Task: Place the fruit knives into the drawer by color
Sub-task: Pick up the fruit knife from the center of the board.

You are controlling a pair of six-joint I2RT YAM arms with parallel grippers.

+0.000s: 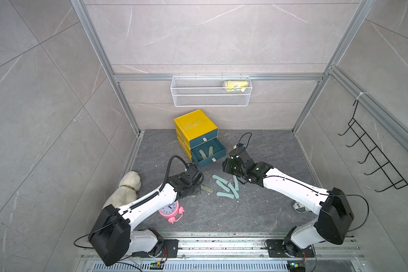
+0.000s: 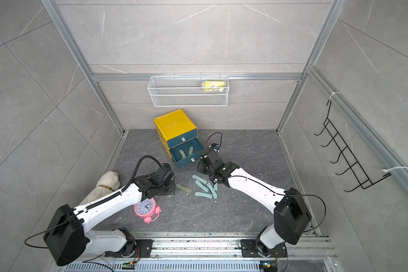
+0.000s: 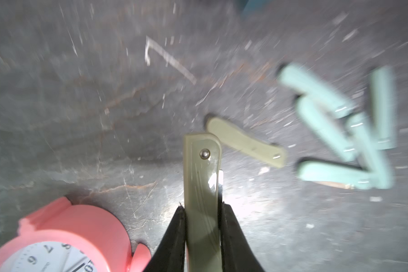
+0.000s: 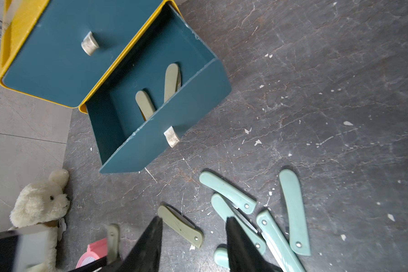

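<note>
My left gripper [image 3: 203, 207] is shut on an olive green fruit knife [image 3: 201, 169], which sticks out past its fingertips just above the floor. A second olive knife [image 3: 245, 142] lies on the floor close to it [image 1: 206, 188]. Several pale teal knives [image 1: 226, 187] lie in a loose pile to the right [image 4: 226, 190]. The yellow chest [image 1: 194, 123] stands at the back with its bottom drawer [image 4: 186, 94] pulled out; two olive knives [image 4: 145, 104] lie in it. My right gripper [image 4: 194, 218] hangs open and empty above the floor between the drawer and the teal pile.
A pink alarm clock [image 1: 171, 210] stands under my left forearm, and a white plush toy [image 1: 127, 186] lies at the left wall. A white wire basket [image 1: 211, 91] hangs on the back wall and a black hook rack [image 1: 375, 160] on the right wall. A crumpled white object [image 1: 298, 207] lies under my right arm.
</note>
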